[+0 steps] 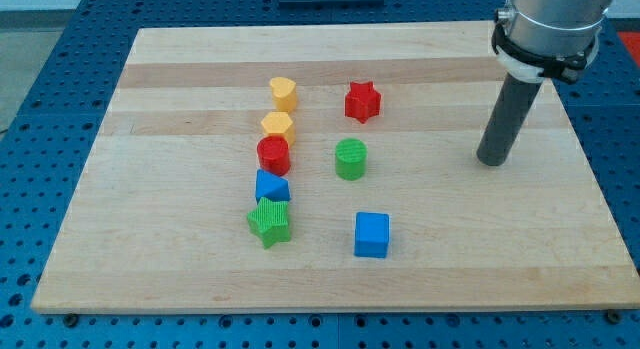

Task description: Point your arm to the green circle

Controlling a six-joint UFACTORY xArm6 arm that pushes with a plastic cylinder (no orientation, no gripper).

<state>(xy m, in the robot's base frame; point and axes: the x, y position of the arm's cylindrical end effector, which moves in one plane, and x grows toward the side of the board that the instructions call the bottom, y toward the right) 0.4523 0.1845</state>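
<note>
Board (150,279): pale wood, lies on a blue pegboard bench (30,139) w/ a grid of holes.
Left column: five blocks in a rough line running top to bottom, left of the board's centre.
Yellow heart (283,92): top of the column, touching or nearly touching the block below it.
Yellow hexagon (277,126): just under the heart, touching or nearly touching the red one below – can't tell which.
Red cylinder (273,155): mid column, upright.
Blue block (271,186): under the red cylinder; exact shape hard to make out, looks wedge-like.
Green star (269,221): bottom of the column, right against the blue block.
Green circle (351,159): the task's block – a short upright cylinder near the board's centre, standing alone; to the view's right of the red cylinder, below the red star, above the blue cube.
Red star (363,101): toward the view's top, apart from the green circle.
Blue cube (372,234): toward the view's bottom, slightly right of the green circle, apart from it.
My tip (490,162): resting on the board at the view's right, about level w/ the green circle but well apart from it, bare wood between; touching no block.
Fingers: none – the arm ends in a plain dark rod under a grey collar, nothing held.
</note>
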